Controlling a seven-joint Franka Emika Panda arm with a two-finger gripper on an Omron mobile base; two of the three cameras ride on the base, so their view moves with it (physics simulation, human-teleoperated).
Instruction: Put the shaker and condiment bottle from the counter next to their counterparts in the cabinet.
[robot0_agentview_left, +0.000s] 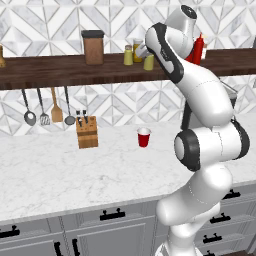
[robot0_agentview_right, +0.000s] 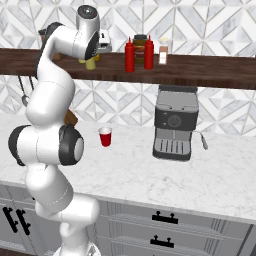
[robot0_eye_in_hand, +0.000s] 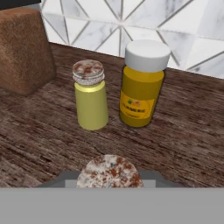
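Up at the cabinet (robot0_agentview_left: 60, 72), the gripper (robot0_eye_in_hand: 109, 186) clamps the shaker (robot0_agentview_left: 148, 62), just beside its twin shaker (robot0_eye_in_hand: 90, 101) and a yellow jar (robot0_eye_in_hand: 142, 87).

Bright, even rendered light, faint soft shadows, no glare; hand view perhaps slightly soft and coarse.

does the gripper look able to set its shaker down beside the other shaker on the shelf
Probably yes. The gripper, shut on the held shaker, hangs over bare wood of the shelf, just in front of the matching shaker and yellow jar.
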